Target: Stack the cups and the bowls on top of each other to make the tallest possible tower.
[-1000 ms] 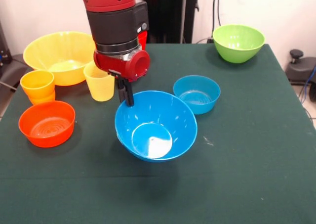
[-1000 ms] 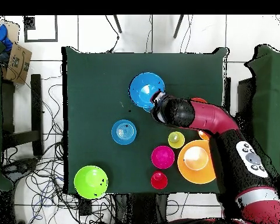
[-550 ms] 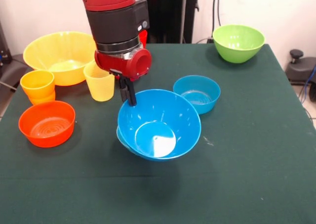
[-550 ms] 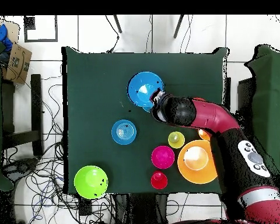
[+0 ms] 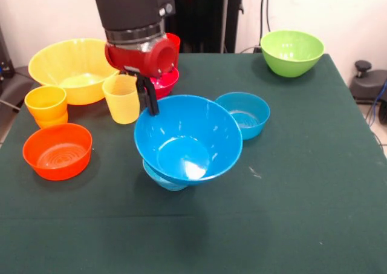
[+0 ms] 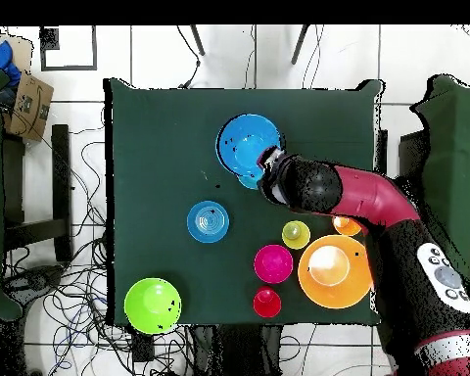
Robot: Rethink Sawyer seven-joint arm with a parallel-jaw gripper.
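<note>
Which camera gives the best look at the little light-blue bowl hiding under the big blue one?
The front view. There the small light-blue bowl peeks out below the large blue bowl, whose rim the claw grips. In the overhead view the large blue bowl covers nearly all of it, so it is hard to pick out.

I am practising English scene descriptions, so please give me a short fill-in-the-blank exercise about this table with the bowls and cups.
1. The gripper is shut on the rim of the large ___ bowl.
2. That bowl is lifted above a smaller light-blue bowl, which is partly ___ beneath it.
3. In the front view, the bowl at the table's far right corner is ___.
4. The shallow orange bowl holds ___ inside.

Missing words: blue; hidden; green; nothing
</note>
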